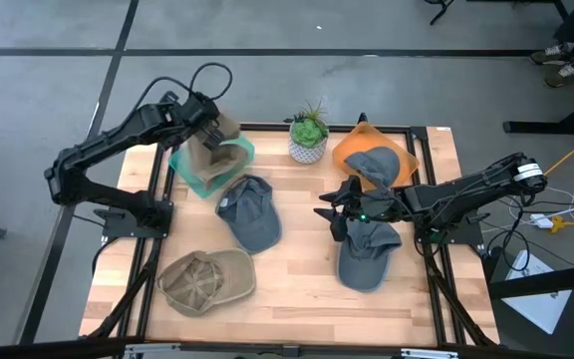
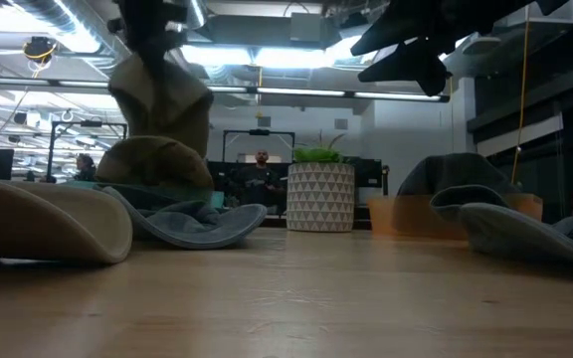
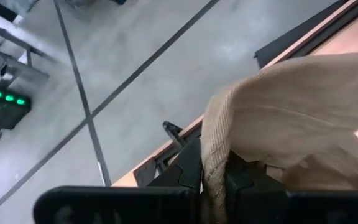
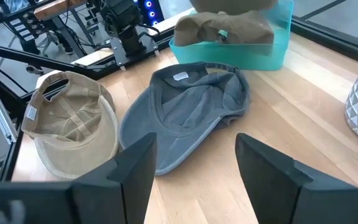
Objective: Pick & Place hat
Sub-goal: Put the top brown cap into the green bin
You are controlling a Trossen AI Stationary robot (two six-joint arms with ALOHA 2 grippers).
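My left gripper [image 1: 207, 122] is shut on a tan cap [image 1: 217, 140] above the teal bin [image 1: 195, 178] at the table's far left. Another tan cap [image 4: 225, 25] lies in that bin. My right gripper [image 1: 333, 213] hangs open above the table's middle right, touching nothing. It is between a grey cap [image 1: 248, 210] lying upside down on the wood and a second grey cap [image 1: 368, 255] near the right edge. A tan cap [image 1: 207, 280] rests crown-down at the near left. A third grey cap [image 1: 372, 166] sits in the orange bin [image 1: 345, 152]. My left gripper pinches a bunched fold of the tan cap's cloth [image 3: 214, 163] between its two fingers, coming from above. The cap [image 2: 162, 99] hangs below the fingers, over the teal bin. I cannot tell whether its lower end touches the cap in the bin.
A potted plant [image 1: 309, 137] in a white patterned pot stands at the far edge between the two bins. Bare wood lies at the table's middle and near side. A black frame rail [image 1: 436, 269] runs along the table edges. People show in the room far behind.
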